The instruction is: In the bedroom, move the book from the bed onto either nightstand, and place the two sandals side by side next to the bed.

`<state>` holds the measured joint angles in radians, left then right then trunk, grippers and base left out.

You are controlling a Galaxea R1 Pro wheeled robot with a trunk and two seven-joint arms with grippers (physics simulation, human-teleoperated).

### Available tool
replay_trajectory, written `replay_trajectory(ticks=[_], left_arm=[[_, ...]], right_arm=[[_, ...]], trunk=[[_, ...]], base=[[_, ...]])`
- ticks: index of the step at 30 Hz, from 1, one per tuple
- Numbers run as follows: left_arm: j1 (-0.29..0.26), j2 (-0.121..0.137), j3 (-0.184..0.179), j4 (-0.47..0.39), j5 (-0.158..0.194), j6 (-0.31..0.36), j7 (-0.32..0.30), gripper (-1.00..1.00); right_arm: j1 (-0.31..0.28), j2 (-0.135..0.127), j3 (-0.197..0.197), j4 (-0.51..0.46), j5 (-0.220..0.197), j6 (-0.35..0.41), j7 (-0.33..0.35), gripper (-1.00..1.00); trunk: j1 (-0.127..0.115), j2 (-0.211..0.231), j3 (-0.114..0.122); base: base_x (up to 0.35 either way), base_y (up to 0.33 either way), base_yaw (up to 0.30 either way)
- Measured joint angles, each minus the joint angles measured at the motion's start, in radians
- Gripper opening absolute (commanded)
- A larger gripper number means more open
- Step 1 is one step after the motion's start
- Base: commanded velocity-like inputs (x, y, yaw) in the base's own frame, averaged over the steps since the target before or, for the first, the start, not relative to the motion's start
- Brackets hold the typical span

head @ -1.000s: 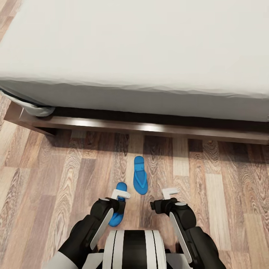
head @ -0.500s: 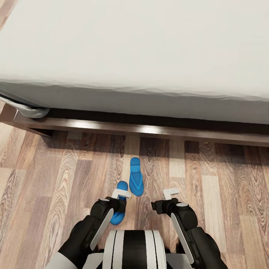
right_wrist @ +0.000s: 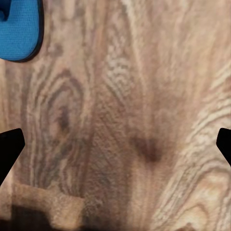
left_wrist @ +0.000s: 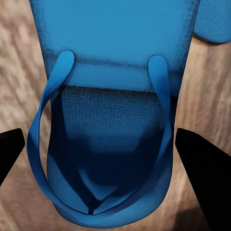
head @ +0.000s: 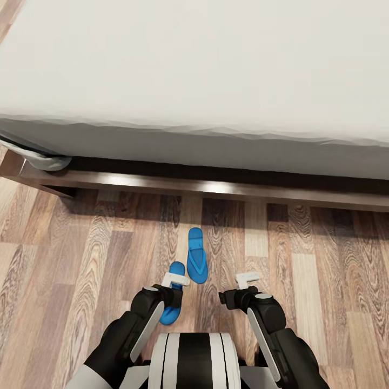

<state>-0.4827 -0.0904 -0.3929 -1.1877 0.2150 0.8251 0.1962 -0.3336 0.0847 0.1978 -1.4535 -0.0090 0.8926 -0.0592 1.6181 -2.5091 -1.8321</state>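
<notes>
Two bright blue sandals lie on the wood floor in front of the bed point(head: 216, 65). One sandal point(head: 196, 263) lies in full view, pointing away from the bed frame point(head: 162, 182). The other sandal point(head: 173, 313) sits just to its left, partly covered by my left gripper point(head: 174, 281). In the left wrist view that sandal point(left_wrist: 110, 120) is held in the left gripper point(left_wrist: 101, 147), with a dark finger on either side of it. My right gripper point(head: 246, 279) hangs open over bare floor, and a sandal edge point(right_wrist: 19, 29) shows in the right wrist view. The book and nightstand are out of view.
The off-white mattress spans the upper half of the head view, its side overhanging the dark wooden frame. A grey bundle point(head: 46, 160) sits at the bed's left corner. Wood-plank floor point(head: 324, 259) stretches to both sides of the sandals.
A second ago the whole picture shifted slightly left, so the camera moved. Nothing has changed in the last half second; both grippers and sandals keep their places.
</notes>
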Motion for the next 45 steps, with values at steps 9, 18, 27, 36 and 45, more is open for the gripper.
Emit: replay_trajectory(ticks=[9, 18, 27, 36, 45], left_arm=[[0.000, 0.000, 0.000, 0.000, 0.000, 0.000, 0.000, -1.00], [-0.001, -0.014, 0.000, 0.000, 0.002, 0.012, 0.004, -1.00], [-0.001, -0.015, 0.001, 0.000, 0.003, -0.005, 0.003, -1.00], [-0.001, -0.017, 0.001, 0.000, 0.003, -0.009, 0.004, -1.00], [-0.001, -0.018, 0.001, 0.000, 0.003, -0.009, 0.004, -1.00]], right_arm=[[0.000, 0.000, 0.000, 0.000, 0.000, 0.000, 0.000, 1.00], [0.000, -0.004, 0.002, -0.003, 0.000, 0.000, -0.011, 1.00], [0.000, -0.006, 0.000, -0.003, 0.000, 0.000, -0.014, 1.00], [0.000, -0.006, 0.000, -0.003, 0.000, 0.000, -0.016, 1.00], [0.000, -0.006, 0.000, -0.003, 0.000, 0.000, -0.019, 1.00]], trunk=[[0.000, 0.000, 0.000], [0.000, 0.000, 0.000], [0.000, 0.000, 0.000], [0.000, 0.000, 0.000], [0.000, 0.000, 0.000]], base=[[0.000, 0.000, 0.000], [0.000, 0.000, 0.000], [0.000, 0.000, 0.000], [0.000, -0.016, 0.000], [0.000, -0.118, 0.000]])
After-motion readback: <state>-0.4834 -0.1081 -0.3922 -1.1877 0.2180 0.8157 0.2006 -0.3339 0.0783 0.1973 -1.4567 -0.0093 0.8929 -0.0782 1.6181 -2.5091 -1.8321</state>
